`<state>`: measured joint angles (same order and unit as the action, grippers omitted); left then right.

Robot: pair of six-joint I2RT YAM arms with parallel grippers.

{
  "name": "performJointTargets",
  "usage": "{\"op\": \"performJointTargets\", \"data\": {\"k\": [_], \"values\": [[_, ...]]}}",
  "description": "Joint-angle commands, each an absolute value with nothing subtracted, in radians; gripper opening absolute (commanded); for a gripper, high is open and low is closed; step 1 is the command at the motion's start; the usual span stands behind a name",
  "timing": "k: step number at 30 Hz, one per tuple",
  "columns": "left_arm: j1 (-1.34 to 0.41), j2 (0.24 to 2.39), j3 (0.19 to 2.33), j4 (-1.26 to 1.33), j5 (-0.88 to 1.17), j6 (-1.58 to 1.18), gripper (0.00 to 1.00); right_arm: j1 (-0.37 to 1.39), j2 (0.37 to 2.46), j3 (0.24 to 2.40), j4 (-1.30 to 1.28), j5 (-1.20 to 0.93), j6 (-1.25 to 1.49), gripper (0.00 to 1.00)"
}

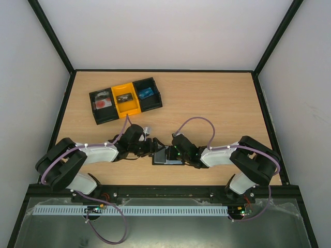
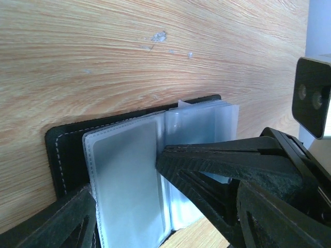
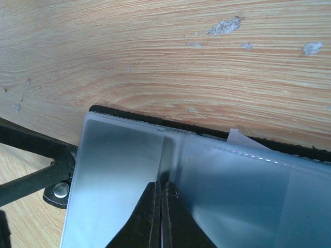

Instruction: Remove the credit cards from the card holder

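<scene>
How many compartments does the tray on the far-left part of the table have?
3, side by side in the tray: a black left compartment, a yellow middle compartment, a black right compartment. None seems hidden.

The top camera looks down from above and behind the arm bases, far enough to take in the whole light wooden desk and the white walls around it. The two wrist cameras sit very near the desk and look slantwise along the left gripper and the right gripper. All three views share the open black card holder with grey-blue pocket panels, which fills both wrist views from opposite sides.
</scene>
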<state>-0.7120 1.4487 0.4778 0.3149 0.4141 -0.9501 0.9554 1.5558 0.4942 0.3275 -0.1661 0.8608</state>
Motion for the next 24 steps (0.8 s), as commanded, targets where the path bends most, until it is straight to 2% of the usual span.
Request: {"op": "performJointTargets", "data": {"k": [1, 19, 24], "values": [[-0.704, 1.459, 0.473, 0.368, 0.454, -0.963, 0.76, 0.958, 1.604, 0.465, 0.247, -0.156, 0.857, 0.02], [-0.734, 1.426, 0.465, 0.435, 0.498, -1.016, 0.75, 0.959, 1.6, 0.459, 0.272, -0.165, 0.857, 0.03], [-0.738, 1.422, 0.469, 0.43, 0.495, -1.016, 0.75, 0.959, 1.569, 0.433, 0.319, -0.163, 0.866, 0.08]]}}
